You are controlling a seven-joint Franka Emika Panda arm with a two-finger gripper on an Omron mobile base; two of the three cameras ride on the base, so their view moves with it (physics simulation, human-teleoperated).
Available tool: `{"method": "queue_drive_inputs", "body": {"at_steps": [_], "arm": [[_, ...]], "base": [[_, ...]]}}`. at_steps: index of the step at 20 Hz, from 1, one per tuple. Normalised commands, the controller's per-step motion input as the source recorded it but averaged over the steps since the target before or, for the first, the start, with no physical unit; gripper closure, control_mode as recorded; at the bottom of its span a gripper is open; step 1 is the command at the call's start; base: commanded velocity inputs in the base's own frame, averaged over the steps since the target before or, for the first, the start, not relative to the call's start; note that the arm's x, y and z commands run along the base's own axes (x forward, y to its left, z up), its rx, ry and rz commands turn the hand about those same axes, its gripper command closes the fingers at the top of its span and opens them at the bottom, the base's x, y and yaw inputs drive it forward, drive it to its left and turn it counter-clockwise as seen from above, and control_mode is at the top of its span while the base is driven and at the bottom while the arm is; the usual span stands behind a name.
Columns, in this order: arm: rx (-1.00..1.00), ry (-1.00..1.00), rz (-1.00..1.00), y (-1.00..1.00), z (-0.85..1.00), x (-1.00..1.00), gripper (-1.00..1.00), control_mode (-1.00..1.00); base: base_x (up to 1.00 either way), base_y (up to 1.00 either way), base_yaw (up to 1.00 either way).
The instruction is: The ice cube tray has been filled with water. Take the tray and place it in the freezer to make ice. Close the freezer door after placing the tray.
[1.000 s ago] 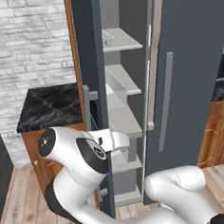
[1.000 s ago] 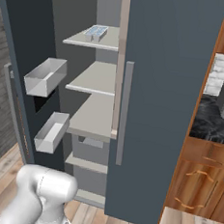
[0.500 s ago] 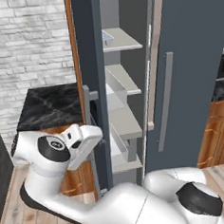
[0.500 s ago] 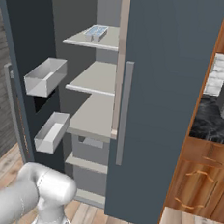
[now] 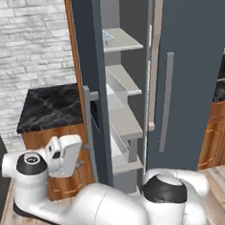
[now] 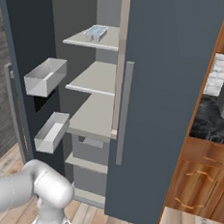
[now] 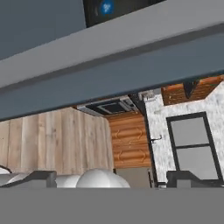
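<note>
My gripper [image 5: 77, 155] sits low on the outer side of the open freezer door [image 5: 91, 78], jaws spread wide and holding nothing, just beside the grey bar handle [image 5: 89, 130]. From the hand camera that handle [image 7: 109, 57] runs as a broad grey band right across the top, with the door's black display panel [image 7: 118, 8] above it, so I'm pressed in very close.

Further in, the freezer [image 6: 92, 107] stands open, shelves and drawers bare in front. The ice cube tray [image 6: 96, 32] is lying on the top shelf, set back and flat, its pale-blue water [image 6: 97, 31] cells showing. So I judge the placing is done and only the closing remains.

Risks now: if I push off-centre or glance off the handle, the fingers could slip past the bar and catch behind it, dragging the door open instead of shutting it. A hard slam could slosh the water out of the cells. My own elbow is bulky near the door's base and could block the swing.

The right base camera gives me the tray cleanly and the two door bins [image 6: 44, 76]; the left one barely shows the tray [image 5: 107, 36] edge but shows my hand against the door.
</note>
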Motion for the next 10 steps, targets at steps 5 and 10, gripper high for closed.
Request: {"method": "queue_drive_inputs", "body": {"at_steps": [5, 10], "arm": [[-0.12, 0.0, -0.05, 0.0, -0.45, 0.42, -1.0, -1.0], [-0.05, 0.03, -0.01, 0.01, -0.26, 0.67, -1.0, -1.0]], "base": [[0.0, 0.0, 0.0], [0.0, 0.0, 0.0]]}}
